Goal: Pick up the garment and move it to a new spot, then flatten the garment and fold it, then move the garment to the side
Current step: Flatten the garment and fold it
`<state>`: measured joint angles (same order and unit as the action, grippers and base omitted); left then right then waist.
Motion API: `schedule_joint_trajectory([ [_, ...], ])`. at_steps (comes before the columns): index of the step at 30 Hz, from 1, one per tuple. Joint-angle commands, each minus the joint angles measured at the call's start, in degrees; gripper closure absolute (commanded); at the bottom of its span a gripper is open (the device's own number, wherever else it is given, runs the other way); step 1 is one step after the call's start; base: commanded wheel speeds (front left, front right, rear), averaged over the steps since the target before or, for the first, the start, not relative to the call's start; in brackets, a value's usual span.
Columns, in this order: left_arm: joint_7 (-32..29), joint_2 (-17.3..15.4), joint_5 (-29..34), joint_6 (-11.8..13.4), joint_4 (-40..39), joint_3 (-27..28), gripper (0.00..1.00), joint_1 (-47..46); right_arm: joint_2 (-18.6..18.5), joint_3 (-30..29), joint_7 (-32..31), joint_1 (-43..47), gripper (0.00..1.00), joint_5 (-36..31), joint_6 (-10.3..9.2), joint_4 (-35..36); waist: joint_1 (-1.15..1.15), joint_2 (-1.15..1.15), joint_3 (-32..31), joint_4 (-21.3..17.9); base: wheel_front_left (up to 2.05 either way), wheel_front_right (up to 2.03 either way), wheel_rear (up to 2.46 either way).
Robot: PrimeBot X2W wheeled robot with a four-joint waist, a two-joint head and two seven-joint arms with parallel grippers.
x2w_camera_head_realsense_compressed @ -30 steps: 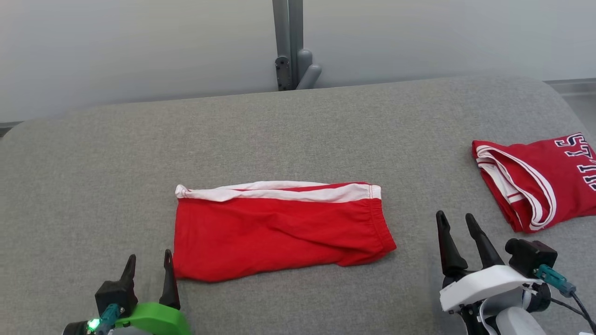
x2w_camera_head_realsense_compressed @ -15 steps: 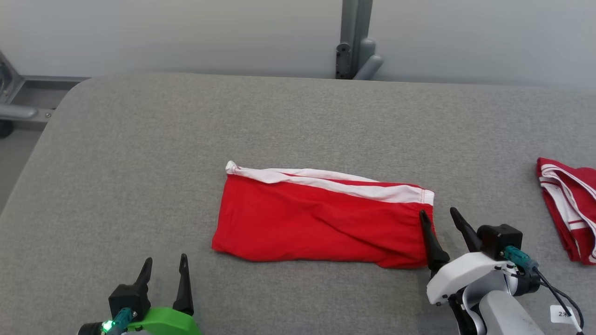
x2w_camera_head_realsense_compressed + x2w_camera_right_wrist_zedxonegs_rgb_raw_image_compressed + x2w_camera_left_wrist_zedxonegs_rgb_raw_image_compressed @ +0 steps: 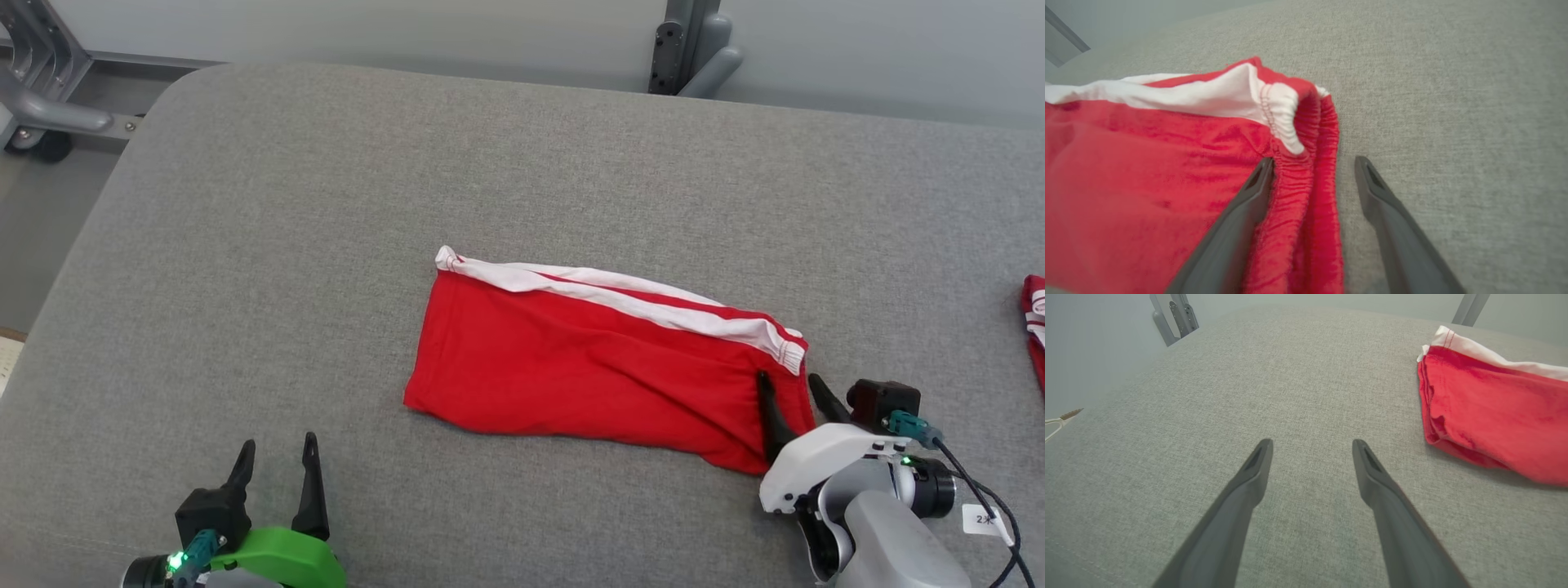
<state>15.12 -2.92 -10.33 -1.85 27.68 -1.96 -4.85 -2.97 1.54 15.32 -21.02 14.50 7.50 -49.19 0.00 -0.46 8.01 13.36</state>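
right gripper [image 3: 1313, 161] jaws spread wide, nothing clamped; gathered elastic waistband [image 3: 1306, 204] of the red garment [image 3: 1147, 171] runs up between the two fingers; view-left finger [image 3: 1237, 220] sits over the red cloth, tip at the waistband seam, contact can't tell; view-right finger [image 3: 1392, 220] over bare grey surface [image 3: 1453, 102], clear of the cloth; white stripe [image 3: 1167, 92] runs along the garment's far side and curls into the waistband; garment wrinkled, lying on the surface
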Motion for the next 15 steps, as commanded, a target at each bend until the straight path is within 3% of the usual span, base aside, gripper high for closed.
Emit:
schedule_joint_trajectory([
  [1,-0.01,-0.05,0.35,-0.21,-0.26,0.35,0.00,-1.25,0.11,1.33,-0.52,0.53,0.00,2.06,-0.03,-1.83,0.00,0.46,0.54,0.24,0.00,0.00,0.00],
  [2,-0.01,-0.05,0.26,-0.23,-0.36,0.42,0.00,-1.28,0.20,2.53,-0.66,0.29,0.14,3.31,-0.01,-2.36,0.00,0.46,0.71,0.21,0.00,0.00,0.00],
  [4,-0.01,-0.03,0.11,-0.21,-0.48,0.38,0.00,-1.33,0.42,4.47,-0.74,-0.14,1.00,5.85,0.00,-2.69,0.00,0.46,1.03,0.08,0.00,0.00,0.00],
  [11,-0.01,-0.05,-0.16,0.30,-0.64,-0.03,0.00,-0.97,-0.24,4.32,-0.48,-0.31,1.00,11.14,-0.08,-0.66,0.00,0.46,0.78,-0.77,0.00,0.00,0.00],
  [15,-0.01,-0.03,-0.64,0.35,-0.71,-0.08,0.00,-0.59,-2.46,3.19,-0.27,0.37,1.00,15.59,-0.09,1.20,0.00,0.46,0.02,-2.03,0.00,0.00,0.00],
])
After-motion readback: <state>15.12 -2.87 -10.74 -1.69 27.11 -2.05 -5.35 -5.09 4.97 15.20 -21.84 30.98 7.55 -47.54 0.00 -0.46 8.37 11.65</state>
